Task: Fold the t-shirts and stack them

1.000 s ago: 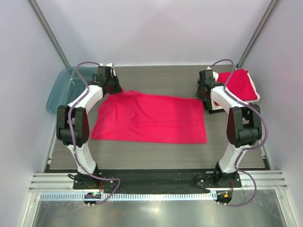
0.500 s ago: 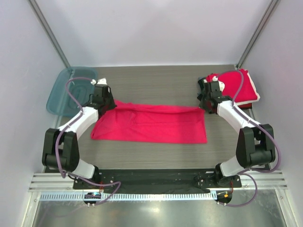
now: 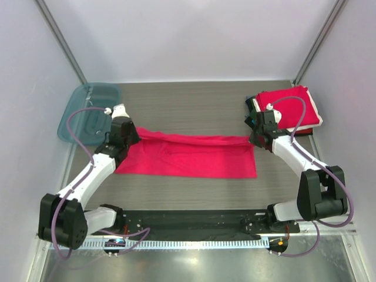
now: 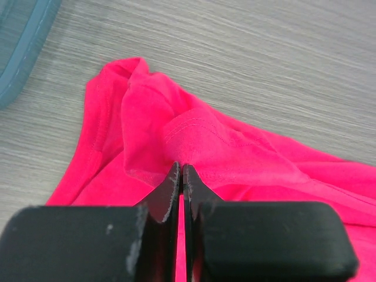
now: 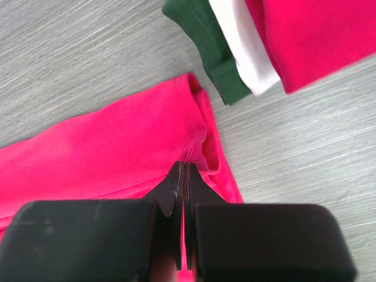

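A crimson-red t-shirt [image 3: 188, 155] lies spread across the middle of the table, its far edge lifted and drawn toward the front. My left gripper [image 3: 130, 136] is shut on the shirt's far left corner [image 4: 176, 135], a thin fold pinched between the jaws. My right gripper [image 3: 254, 139] is shut on the far right corner [image 5: 188, 150]. A stack of folded t-shirts [image 3: 291, 106] sits at the back right: red on top, white [image 5: 244, 53] and dark green [image 5: 208, 41] beneath.
A translucent teal tray [image 3: 82, 108] stands at the back left, half off the table's edge; its rim shows in the left wrist view [image 4: 23, 47]. Grey walls close in on both sides.
Both grippers have pulled the shirt's far edge toward the front, folding it over. The shirt now looks narrower front to back. Both arms have moved toward the front of the table.
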### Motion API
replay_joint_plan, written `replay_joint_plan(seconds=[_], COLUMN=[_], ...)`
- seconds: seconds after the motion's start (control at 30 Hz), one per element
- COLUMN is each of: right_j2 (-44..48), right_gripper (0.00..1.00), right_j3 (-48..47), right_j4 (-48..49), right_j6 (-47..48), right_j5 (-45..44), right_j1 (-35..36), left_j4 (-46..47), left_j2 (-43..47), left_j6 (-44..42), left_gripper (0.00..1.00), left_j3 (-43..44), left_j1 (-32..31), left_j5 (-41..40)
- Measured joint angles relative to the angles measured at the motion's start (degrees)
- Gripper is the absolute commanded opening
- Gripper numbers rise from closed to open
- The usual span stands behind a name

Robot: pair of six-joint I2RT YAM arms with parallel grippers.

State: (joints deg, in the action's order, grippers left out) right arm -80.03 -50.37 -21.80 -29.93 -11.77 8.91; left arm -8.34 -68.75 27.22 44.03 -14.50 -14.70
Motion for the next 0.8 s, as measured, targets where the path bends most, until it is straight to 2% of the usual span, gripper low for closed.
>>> replay_joint_plan(seconds=[0.13,0.47,0.8], right_j2=[1.07,1.07,2.03], right_gripper=[0.01,0.01,0.01], right_j3=[0.79,2.03,5.27], right_j4=[0.02,0.55,1.07], right_j6=[0.0,-0.48,-2.29], right_j5=[-0.37,-0.7,-1.64], right_j1=[0.0,0.0,0.0], left_j4=[-0.11,-3.19,-9.05], left_j2=[3.32,4.28,9.4], left_j6=[0.66,1.01,2.75], left_gripper=[0.02,0.01,0.0], left_j3=[-1.18,-2.47,-5.53], left_j1=[-1.7,-6.36,-8.04], left_j5=[-1.49,-6.58,-8.92])
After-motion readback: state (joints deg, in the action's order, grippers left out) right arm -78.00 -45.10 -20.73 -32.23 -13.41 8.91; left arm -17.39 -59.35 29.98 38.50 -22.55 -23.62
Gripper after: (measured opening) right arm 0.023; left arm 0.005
